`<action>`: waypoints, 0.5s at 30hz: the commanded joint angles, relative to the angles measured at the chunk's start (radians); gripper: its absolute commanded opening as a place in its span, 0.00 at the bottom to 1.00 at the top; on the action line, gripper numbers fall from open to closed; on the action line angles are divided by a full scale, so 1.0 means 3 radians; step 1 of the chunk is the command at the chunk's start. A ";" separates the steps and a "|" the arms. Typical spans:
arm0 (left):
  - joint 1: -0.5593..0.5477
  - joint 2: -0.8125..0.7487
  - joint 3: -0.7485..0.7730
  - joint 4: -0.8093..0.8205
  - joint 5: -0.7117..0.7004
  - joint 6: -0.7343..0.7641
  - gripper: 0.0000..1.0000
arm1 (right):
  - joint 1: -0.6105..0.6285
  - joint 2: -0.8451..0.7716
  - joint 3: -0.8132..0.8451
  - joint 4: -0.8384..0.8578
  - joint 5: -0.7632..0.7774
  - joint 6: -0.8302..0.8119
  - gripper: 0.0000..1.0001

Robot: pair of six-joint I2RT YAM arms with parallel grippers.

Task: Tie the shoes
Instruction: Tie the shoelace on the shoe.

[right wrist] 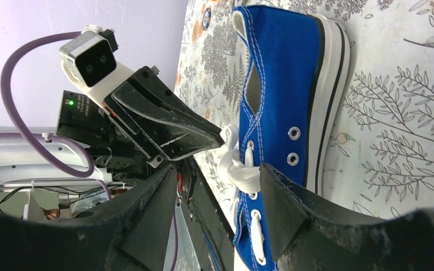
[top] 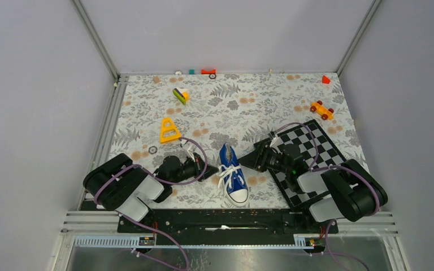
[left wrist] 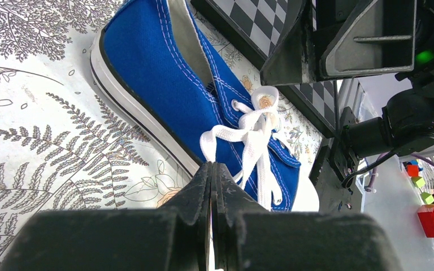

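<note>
Pincer jaws differ between the arms: the left pincer [left wrist: 212, 169] is pressed fully together with a white lace running into its tip, and a sliver of white shows in the seam between its fingers. The right pincer [right wrist: 217, 169] stands moderately wide, its two dark fingers [right wrist: 294, 209] on either side of the lace bundle without clamping it. Both reach in low over the desk [top: 231, 101], which is covered with a grey fern-and-flower print. A black-and-white checkered board [top: 316, 147] lies on the desk's right side, under the right arm. The blue canvas sneaker [top: 234, 178] sits on the desk between the two pincers, just left of the board. It rests on its white sole, with the white toe cap pointing at the arm bases and the heel pointing away. Its laces [left wrist: 254, 135] are gathered in a loose white tangle over the tongue. Farther back lie a yellow triangular toy [top: 169, 131], an orange toy car [top: 321, 109], a green-and-yellow toy [top: 181, 95] and a red block [top: 208, 71] at the far edge. Two silver eyelets [right wrist: 293, 132] dot the sneaker's side; any printing on it is too small to make out.
</note>
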 commanded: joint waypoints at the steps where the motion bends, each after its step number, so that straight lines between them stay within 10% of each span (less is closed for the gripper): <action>1: 0.0016 -0.0069 0.0058 0.0110 0.0021 0.0049 0.00 | -0.0032 0.0025 -0.0041 0.0029 -0.0028 -0.0112 0.62; 15: 0.0013 -0.0083 0.0054 0.0113 0.0018 0.0047 0.00 | -0.0031 0.0334 -0.0007 0.0238 -0.0125 -0.0074 0.48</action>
